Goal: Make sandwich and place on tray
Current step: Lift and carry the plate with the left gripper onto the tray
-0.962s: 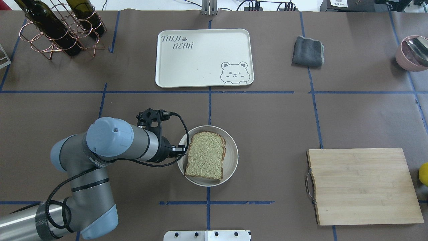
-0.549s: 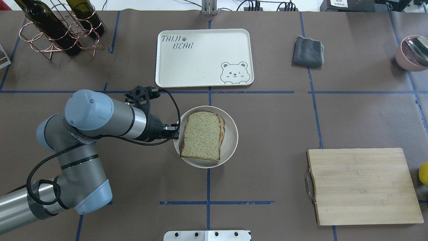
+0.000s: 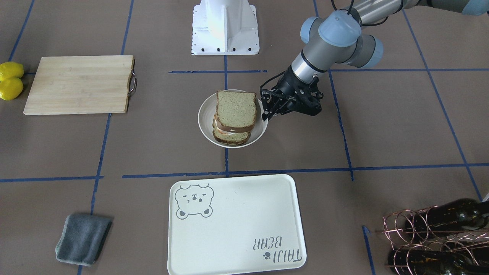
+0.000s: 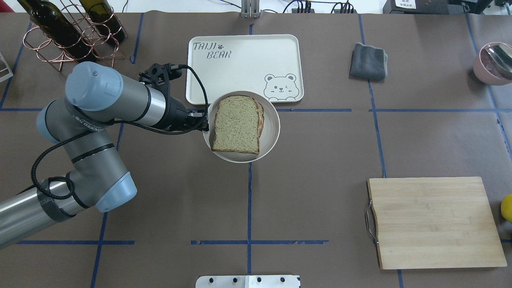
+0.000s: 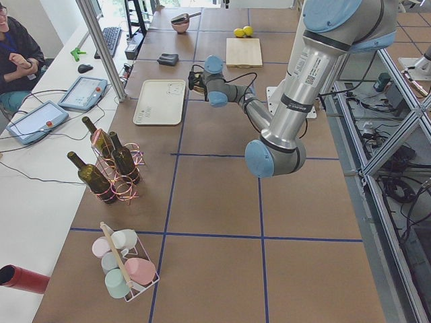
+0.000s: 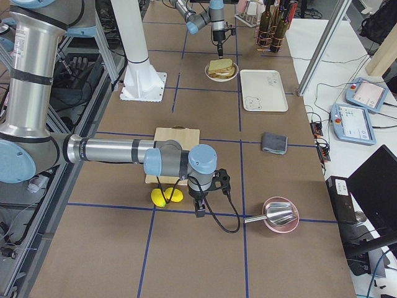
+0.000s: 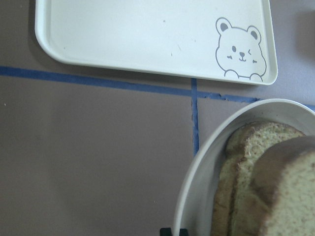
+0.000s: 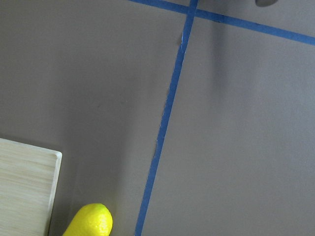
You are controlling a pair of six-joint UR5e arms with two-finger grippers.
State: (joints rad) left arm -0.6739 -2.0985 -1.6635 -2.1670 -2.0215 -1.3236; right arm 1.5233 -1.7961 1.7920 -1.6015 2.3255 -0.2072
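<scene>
The sandwich (image 4: 236, 124), tan speckled bread slices stacked with a sliver of white egg (image 3: 223, 131) between them, lies on a small round white plate (image 4: 273, 125). My left gripper (image 4: 207, 120) is shut on the plate's left rim and holds it above the table, just short of the near edge of the cream bear tray (image 4: 240, 64). The left wrist view shows the plate rim (image 7: 197, 196), the bread (image 7: 266, 196) and the tray (image 7: 147, 34) ahead. My right gripper (image 6: 200, 208) shows only in the exterior right view, near the lemons; I cannot tell its state.
A wooden cutting board (image 4: 436, 222) lies at the near right, with lemons (image 3: 10, 80) beside it. A grey cloth (image 4: 368, 61) lies right of the tray. A copper rack with wine bottles (image 4: 72, 36) stands far left. A pink bowl with a spoon (image 4: 494, 62) sits far right.
My left arm has carried the plate with the sandwich away from the robot and slightly left, toward the tray. The grip on the rim is unchanged.
</scene>
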